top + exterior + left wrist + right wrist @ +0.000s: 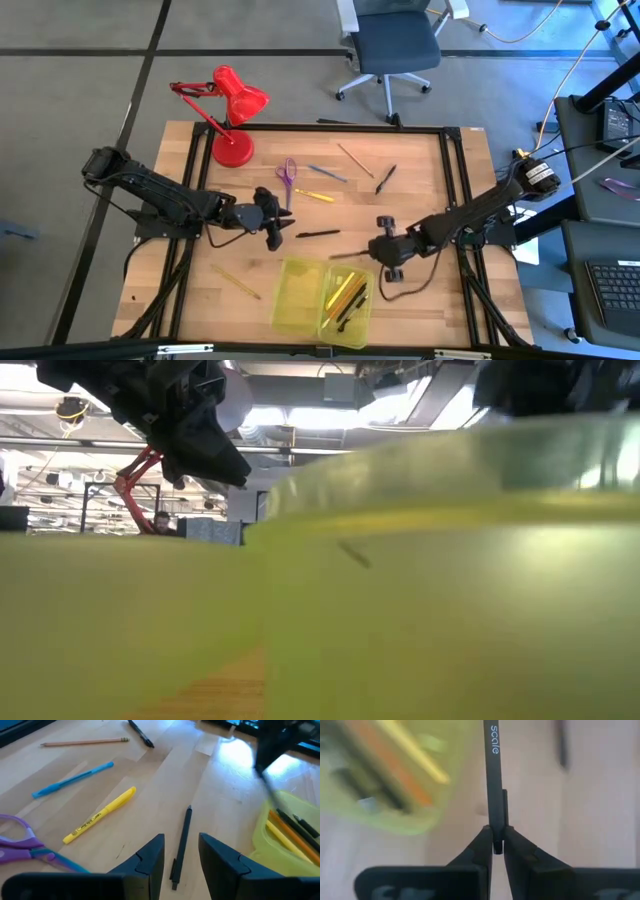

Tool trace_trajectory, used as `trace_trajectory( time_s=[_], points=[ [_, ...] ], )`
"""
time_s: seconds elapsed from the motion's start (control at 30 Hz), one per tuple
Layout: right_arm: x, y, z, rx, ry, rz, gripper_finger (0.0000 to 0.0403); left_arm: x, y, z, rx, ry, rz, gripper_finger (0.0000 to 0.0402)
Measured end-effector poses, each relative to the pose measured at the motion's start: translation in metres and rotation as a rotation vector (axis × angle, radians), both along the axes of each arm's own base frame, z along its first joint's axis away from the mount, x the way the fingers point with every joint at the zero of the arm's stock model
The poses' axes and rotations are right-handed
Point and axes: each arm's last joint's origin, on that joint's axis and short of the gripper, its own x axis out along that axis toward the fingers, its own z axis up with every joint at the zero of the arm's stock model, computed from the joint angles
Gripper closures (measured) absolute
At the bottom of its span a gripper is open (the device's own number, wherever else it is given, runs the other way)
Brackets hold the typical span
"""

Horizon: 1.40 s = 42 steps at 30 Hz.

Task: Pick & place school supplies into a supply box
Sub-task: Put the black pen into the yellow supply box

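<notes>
On the wooden worktop [200, 300], a stiff, light, slippery black pen [492, 780] is pinched near its end by the clenched right gripper [498, 845] just beside the supply box [300, 300], while another black pen [181, 842] lies ahead of the parted left gripper [181, 862].

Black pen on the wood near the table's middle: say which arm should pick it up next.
Left, probably. The left gripper hangs part open above the table, pointing toward that black pen. The right gripper is shut on another black pen beside the supply box.
</notes>
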Motion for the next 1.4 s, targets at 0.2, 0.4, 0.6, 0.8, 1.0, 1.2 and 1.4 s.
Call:
trace_trajectory(
  time_s=[0.2, 0.4, 0.6, 0.8, 1.0, 1.2, 1.4],
  points=[
    [0.005, 0.028, 0.026, -0.02, -0.082, 0.348, 0.0362, 0.0, -0.002, 0.0, -0.013, 0.011, -0.053, 0.0292],
    [0.006, 0.047, 0.023, -0.019, -0.163, 0.446, 0.0361, 0.0, -0.004, -0.001, -0.058, 0.019, -0.108, 0.0289],
    [0.018, 0.057, 0.0, -0.037, -0.157, 0.5, 0.036, 0.001, -0.004, 0.0, -0.061, 0.012, -0.111, 0.0286],
    [0.023, 0.06, -0.02, -0.057, -0.105, 0.504, 0.036, 0.001, -0.005, 0.0, -0.079, 0.018, -0.14, 0.0293],
    [0.027, 0.063, -0.035, -0.068, -0.07, 0.504, 0.036, 0.001, -0.005, 0.0, -0.082, 0.018, -0.145, 0.0294],
    [0.028, 0.063, -0.039, -0.069, -0.069, 0.492, 0.036, 0.001, -0.005, 0.0, -0.082, 0.018, -0.145, 0.0293],
    [0.029, 0.064, -0.038, -0.025, -0.073, 0.43, 0.0354, 0.0, -0.005, -0.001, -0.067, 0.024, -0.163, 0.0299]
  ],
)
